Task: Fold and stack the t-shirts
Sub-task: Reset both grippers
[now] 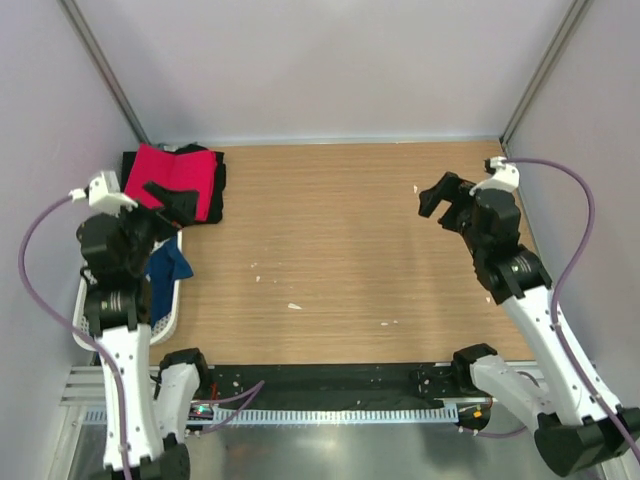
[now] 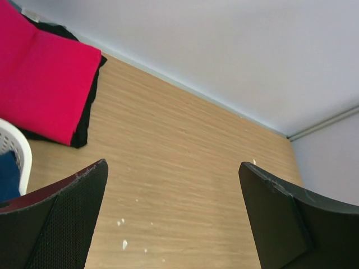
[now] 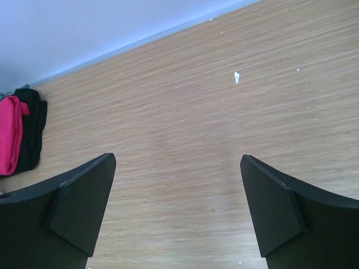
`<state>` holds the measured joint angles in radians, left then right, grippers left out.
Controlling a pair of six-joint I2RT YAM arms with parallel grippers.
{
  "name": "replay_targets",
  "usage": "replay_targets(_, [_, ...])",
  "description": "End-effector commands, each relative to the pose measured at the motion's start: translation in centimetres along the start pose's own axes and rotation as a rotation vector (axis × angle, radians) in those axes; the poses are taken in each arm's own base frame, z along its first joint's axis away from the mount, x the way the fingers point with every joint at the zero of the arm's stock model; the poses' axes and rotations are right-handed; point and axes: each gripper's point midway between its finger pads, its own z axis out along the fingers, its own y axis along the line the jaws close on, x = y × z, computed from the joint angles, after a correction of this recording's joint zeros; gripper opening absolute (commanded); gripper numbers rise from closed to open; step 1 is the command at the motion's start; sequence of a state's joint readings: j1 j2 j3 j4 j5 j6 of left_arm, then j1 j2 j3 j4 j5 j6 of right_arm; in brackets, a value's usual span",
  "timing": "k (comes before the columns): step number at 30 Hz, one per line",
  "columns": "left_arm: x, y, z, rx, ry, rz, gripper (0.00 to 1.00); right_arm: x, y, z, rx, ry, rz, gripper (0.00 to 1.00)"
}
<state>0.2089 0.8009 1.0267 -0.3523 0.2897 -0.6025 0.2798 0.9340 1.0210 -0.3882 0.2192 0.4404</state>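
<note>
The red t-shirt (image 1: 172,178) is stacked on the black t-shirt (image 1: 217,195), far left — the blue t-shirt (image 1: 168,268) is left in the basket (image 1: 172,318) (apparently unfolded). Left gripper (image 2: 174,179) and right gripper (image 3: 178,168) are spread wide, empty.

Wooden table (image 1: 350,250) under black t-shirt (image 1: 218,186), basket (image 1: 168,312)

The top camera hangs high above and behind the arm bases, looking down on the whole table (image 1: 350,250); the red shirt (image 1: 170,180) lies small at its far left; the left wrist camera sits high, near that shirt (image 2: 45,84), facing the far wall past the left gripper (image 2: 174,168); the right wrist camera looks past the right gripper (image 3: 178,159) from well away, the shirt (image 3: 8,134) tiny at its left edge; all three share the shirt and the wood beside it.
</note>
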Motion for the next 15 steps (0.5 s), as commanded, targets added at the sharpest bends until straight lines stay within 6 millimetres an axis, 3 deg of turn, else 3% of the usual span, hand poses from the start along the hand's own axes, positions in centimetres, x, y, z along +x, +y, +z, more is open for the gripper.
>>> replay_targets(1, [3.7,-0.2,-3.9,0.004,0.091,-0.056,1.00,0.2,-0.8,-2.5,-0.016,-0.061,0.058,1.00])
replay_targets(2, [4.3,-0.5,-5.1,0.015,0.088,-0.060,1.00,1.9,-1.3,-2.5,-0.021,-0.039,0.063,1.00])
replay_targets(4, [6.2,0.0,-6.0,0.000,0.135,-0.070,1.00,2.6,-1.4,-3.0,-0.047,-0.052,0.095,1.00])
replay_targets(5, [6.6,0.3,-6.5,-0.012,0.136,-0.074,1.00,4.0,-1.9,-3.4,-0.054,-0.043,0.104,1.00])
replay_targets(8, [8.2,1.5,-6.9,-0.048,0.172,-0.051,1.00,5.1,-2.9,-3.7,-0.041,-0.060,0.127,1.00])
replay_targets(10, [8.2,2.1,-7.3,-0.084,0.170,-0.023,1.00,5.1,-3.2,-3.7,-0.027,-0.061,0.126,1.00])
replay_targets(15, [8.0,1.2,-7.6,-0.053,0.171,0.020,1.00,3.9,-3.1,-3.5,-0.014,-0.090,0.098,1.00])
